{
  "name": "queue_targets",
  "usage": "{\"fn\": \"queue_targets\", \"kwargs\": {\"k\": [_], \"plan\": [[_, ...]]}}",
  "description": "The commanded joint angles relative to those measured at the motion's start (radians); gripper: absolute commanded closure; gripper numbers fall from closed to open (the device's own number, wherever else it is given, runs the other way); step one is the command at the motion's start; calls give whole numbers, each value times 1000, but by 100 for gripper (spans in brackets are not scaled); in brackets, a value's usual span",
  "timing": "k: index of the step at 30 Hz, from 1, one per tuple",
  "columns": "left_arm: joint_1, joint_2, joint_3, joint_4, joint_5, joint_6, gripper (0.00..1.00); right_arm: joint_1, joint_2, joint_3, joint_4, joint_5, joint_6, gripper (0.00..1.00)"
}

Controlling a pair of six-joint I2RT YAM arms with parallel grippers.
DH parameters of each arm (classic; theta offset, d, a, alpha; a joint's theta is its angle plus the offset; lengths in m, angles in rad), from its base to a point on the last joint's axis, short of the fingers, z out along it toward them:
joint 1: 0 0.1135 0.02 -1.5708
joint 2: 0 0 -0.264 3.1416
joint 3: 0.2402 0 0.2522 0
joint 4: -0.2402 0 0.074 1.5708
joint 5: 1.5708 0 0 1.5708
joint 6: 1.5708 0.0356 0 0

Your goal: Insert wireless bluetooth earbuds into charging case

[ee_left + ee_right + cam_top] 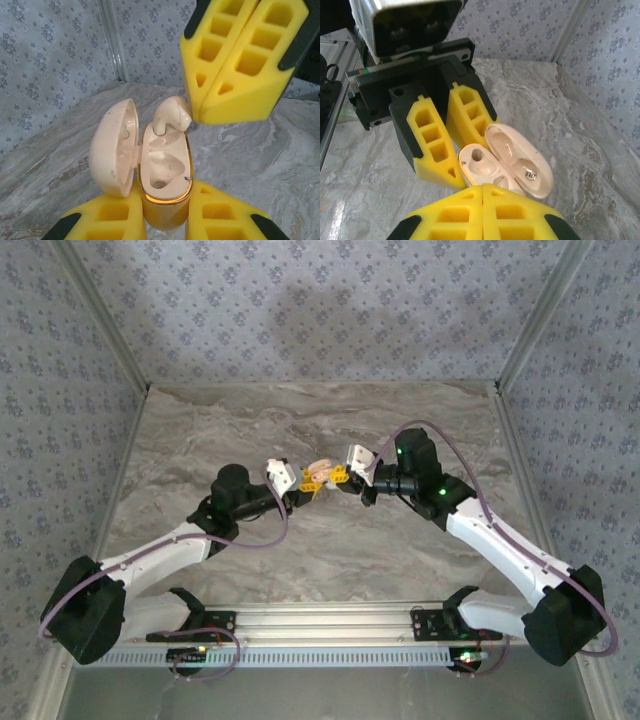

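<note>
Left gripper (167,212) clenched the open charging case (165,170) by its base. Right gripper (202,112) had its fingers pressed together, tip touching an earbud (172,115) standing in the case.

A grey, marble-patterned table (300,430) lies under soft, even light. Walls (320,310) papered pale blue-grey with small flower sprigs rise behind it and at both its sides. Metal posts (105,315) slant up from its far corners, and a ribbed metal rail (320,625) runs along its near edge.
</note>
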Motion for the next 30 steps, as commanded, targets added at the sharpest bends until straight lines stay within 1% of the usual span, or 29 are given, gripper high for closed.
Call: {"fn": "queue_targets", "kwargs": {"k": [1, 7, 12, 19, 30], "plan": [[-9, -18, 18, 12, 10, 19, 89, 5, -16, 22, -21, 9, -16, 90], [-9, -20, 19, 11, 16, 21, 89, -16, -76, -20, -26, 57, -11, 85], [-9, -19, 22, 13, 19, 21, 89, -18, -57, -5, -45, 78, -10, 84], [-9, -25, 22, 8, 17, 22, 89, -5, 1, 25, -37, 55, -16, 89], [-9, -29, 23, 1, 17, 26, 89, 21, 37, 37, -5, 47, -9, 91]]}}
